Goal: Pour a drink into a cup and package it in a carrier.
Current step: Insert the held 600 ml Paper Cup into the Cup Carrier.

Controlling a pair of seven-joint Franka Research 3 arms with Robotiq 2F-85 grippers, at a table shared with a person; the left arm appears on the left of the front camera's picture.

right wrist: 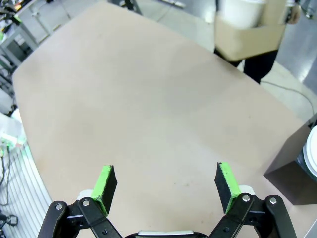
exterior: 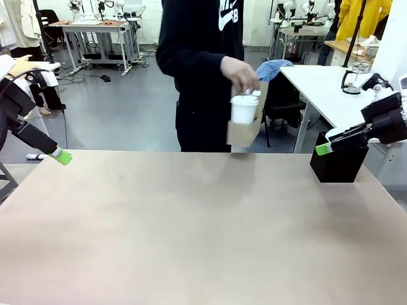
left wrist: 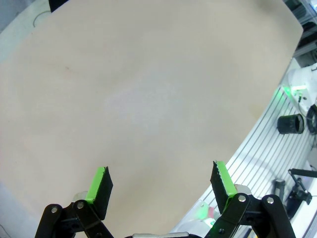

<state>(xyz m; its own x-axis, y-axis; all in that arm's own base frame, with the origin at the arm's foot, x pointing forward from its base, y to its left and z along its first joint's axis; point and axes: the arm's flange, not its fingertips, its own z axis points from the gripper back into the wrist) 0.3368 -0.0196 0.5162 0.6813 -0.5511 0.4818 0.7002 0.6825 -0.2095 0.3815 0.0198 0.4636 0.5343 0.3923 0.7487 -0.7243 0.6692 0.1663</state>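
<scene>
1. Left gripper [left wrist: 161,186], black with green pads: jaws spread wide, nothing between them. The front view places it [exterior: 62,155] at the table's far left corner; its own wrist view adds bare tan tabletop [left wrist: 148,99] beneath it and the table's curved edge to picture right.
2. Tan tabletop, front view [exterior: 191,222]: broad and bare across the middle from the near edge to the far edge, with open room between the two arms.
3. Person's hand [exterior: 240,74], far side at centre: holds the small brown cardboard carrier [exterior: 245,130] by its upright tab, lifted above the far edge. The tall white paper cup [exterior: 244,108] stands in a pocket of it. The right wrist view shows the carrier [right wrist: 247,37] and cup [right wrist: 240,10] from the side, beyond the table edge.
4. Black box [exterior: 339,162]: on the table near the far right corner; the right wrist view shows it [right wrist: 292,168] at picture right.
5. Right gripper [right wrist: 166,183], black with green pads: jaws wide apart, empty. In the front view it [exterior: 324,148] sits just beside the black box's upper left corner.
</scene>
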